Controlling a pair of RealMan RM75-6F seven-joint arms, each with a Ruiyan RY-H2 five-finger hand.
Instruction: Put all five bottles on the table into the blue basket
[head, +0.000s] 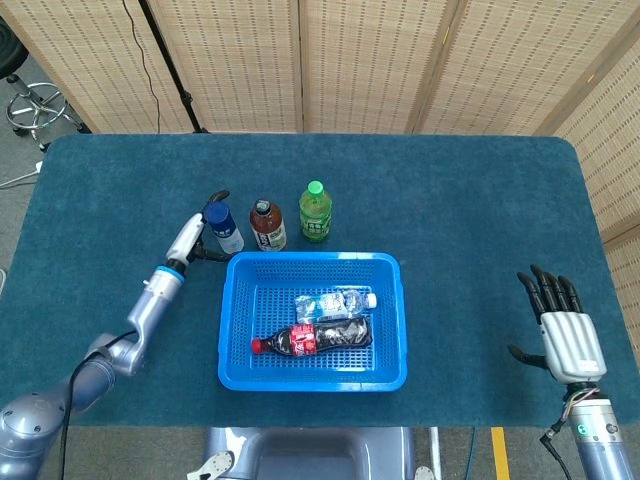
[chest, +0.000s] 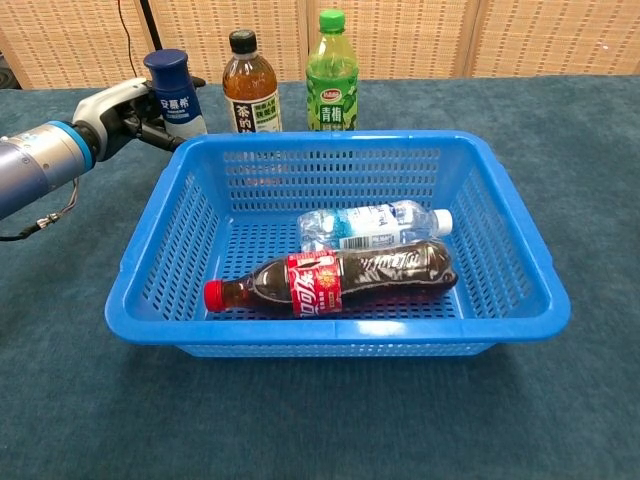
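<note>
head view: left hand (head: 196, 233) was spread around the blue-cap bottle (head: 222, 227), at ten o'clock off the basket (head: 235, 368); right hand (head: 564, 336) lay spread, idle. chest view: its fingers flanked the bottle, unclosed; judged next: clasp and lift.

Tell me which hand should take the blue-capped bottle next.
The left hand: it is already at the blue-capped bottle, fingers apart around it. The right hand hangs open far off, past the blue basket.

Matt, napped cloth covers the tabletop (chest: 560, 130). The basket (chest: 505, 210) is glossy perforated plastic. The bottles (chest: 350, 277), except the opaque blue-capped one, are shiny clear plastic with paper-like labels.
</note>
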